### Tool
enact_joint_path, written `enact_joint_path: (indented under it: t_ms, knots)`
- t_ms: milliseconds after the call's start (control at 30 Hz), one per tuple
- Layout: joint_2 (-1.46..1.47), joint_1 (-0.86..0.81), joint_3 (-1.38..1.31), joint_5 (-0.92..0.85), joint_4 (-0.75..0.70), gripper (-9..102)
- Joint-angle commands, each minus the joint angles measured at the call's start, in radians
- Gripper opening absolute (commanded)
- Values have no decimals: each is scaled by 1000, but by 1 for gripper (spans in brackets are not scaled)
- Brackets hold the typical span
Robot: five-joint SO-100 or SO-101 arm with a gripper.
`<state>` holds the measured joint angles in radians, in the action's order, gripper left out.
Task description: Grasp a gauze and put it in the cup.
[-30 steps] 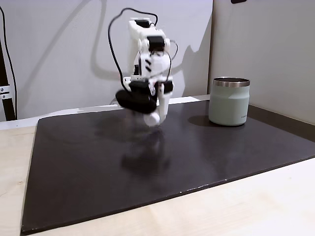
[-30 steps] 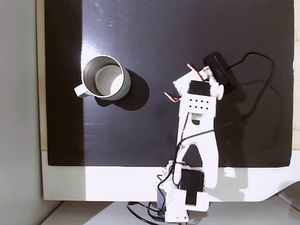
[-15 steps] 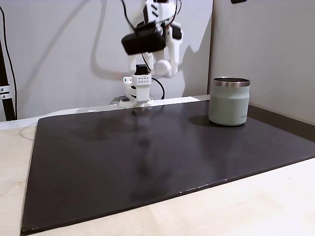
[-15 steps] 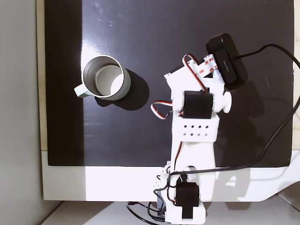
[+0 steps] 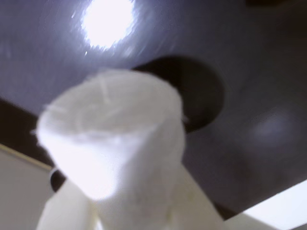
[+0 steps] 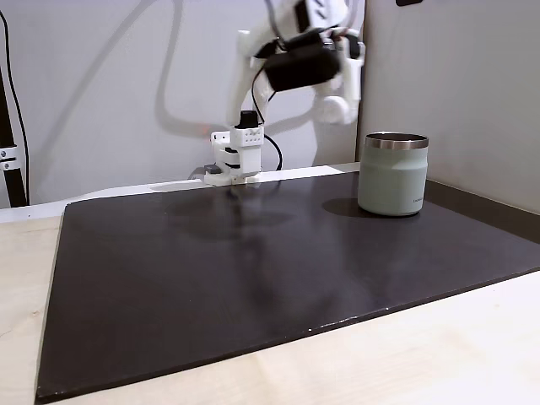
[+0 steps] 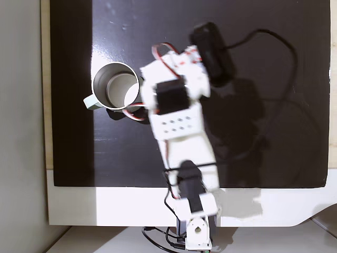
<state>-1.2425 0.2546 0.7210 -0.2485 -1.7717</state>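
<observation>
The gauze (image 5: pixel 112 143) is sitting pinched in the pincer (image 6: pixel 337 108), riding high above the dark surface (image 6: pixel 253 278). To the right in a fixed view, the cup (image 6: pixel 393 174) is standing upright, slightly below and beside the roll.
</observation>
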Motion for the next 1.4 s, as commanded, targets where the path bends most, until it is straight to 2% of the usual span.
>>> enact_joint_path:
  t_ms: [0, 733, 1067, 1233, 1367]
  knots:
    - [55, 58, -187, 34, -25, 0]
    - [247, 354, -330, 92, -25, 0]
    - [261, 385, -327, 87, -26, 1]
    - [256, 387, -322, 86, -28, 19]
    - [253, 399, -319, 87, -28, 24]
